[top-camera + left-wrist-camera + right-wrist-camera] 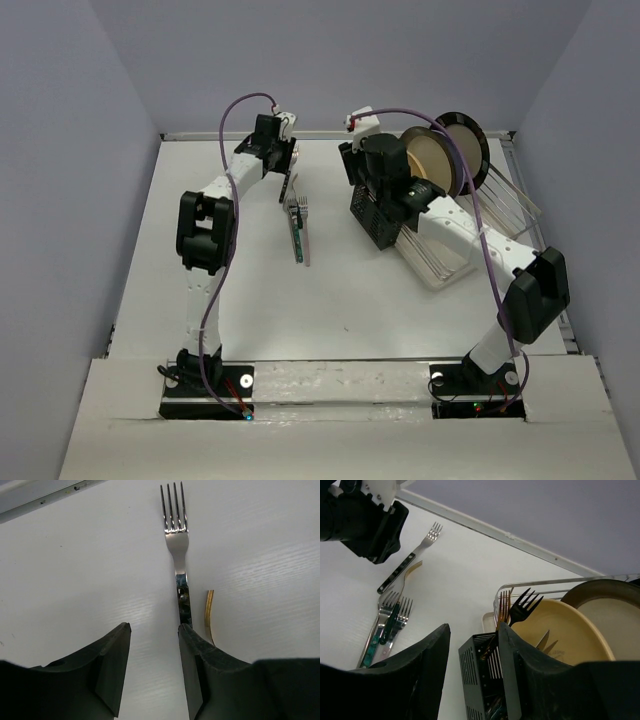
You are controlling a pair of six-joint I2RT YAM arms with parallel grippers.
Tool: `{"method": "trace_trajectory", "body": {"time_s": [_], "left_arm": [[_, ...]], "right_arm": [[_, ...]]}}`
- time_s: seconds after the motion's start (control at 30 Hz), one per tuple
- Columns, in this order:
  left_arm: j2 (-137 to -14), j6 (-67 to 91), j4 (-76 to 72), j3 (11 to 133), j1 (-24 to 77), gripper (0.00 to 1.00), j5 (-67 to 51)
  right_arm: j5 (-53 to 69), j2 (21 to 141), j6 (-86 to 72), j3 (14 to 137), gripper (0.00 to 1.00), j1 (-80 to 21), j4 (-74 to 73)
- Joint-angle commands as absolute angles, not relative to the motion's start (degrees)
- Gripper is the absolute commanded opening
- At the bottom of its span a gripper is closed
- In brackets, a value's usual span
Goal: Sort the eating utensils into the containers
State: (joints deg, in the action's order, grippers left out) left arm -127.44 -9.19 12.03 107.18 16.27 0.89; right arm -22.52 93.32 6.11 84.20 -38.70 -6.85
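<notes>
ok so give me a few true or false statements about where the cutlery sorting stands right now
1. The left hand is open with nothing between its fingers. True.
2. The caddy is empty. False: a black fork and a gold fork stand in it.
3. Several utensils lie on the table. True.
4. The plates lie flat on the table. False: they stand on edge in the wire rack.
5. A fork is gripped on the right. False: the right hand is open and empty.
</notes>
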Motion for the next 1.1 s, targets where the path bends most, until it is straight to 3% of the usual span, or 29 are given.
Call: {"method": "trace_trajectory", "body": {"time_s": [0.0, 0.5, 0.9, 1.07], "left_arm": [[-129.5, -10.4, 17.8, 115.4, 16.0, 0.55, 0.3], [-139.7, -9.8, 24.1, 124.4, 16.3, 0.61, -4.5], [-141.2, -7.7, 25.8, 127.4, 15.7, 0.57, -6.9], [-143.6, -8.5, 26.8, 129.2, 15.6, 0.54, -1.0]], "right_arm": [[-20.3, 91.4, 5.7, 82.4, 0.49, -38.9, -5.2], [-20.7, 88.5, 5.3, 78.3, 0.49, -38.9, -4.3], [-21.0, 87.0, 5.5, 76.4, 0.49, -38.9, -3.6], [-20.4, 87.0, 5.5, 76.4, 0.49, -38.9, -3.4]]}}
